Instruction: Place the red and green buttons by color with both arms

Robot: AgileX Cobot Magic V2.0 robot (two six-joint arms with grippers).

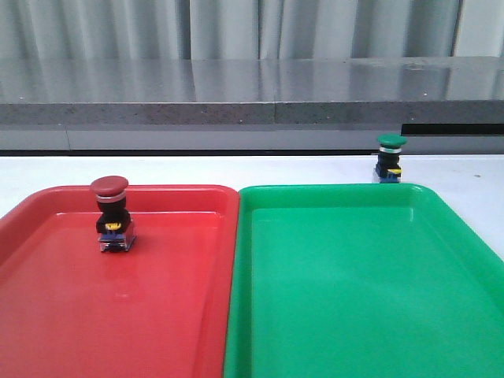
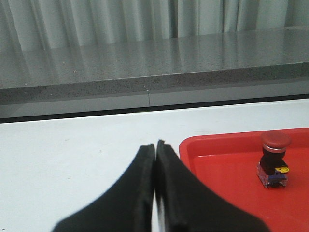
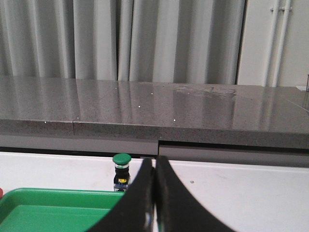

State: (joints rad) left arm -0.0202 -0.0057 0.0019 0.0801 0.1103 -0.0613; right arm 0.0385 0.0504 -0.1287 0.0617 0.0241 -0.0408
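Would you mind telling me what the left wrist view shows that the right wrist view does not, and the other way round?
Only the left wrist view shows the red button, standing upright inside the red tray, along with the left gripper, its fingers pressed together and empty. Only the right wrist view shows the green button, standing on the white table just beyond the green tray, plus the right gripper, likewise shut on nothing. Both share the white table, the grey ledge and the curtain behind.
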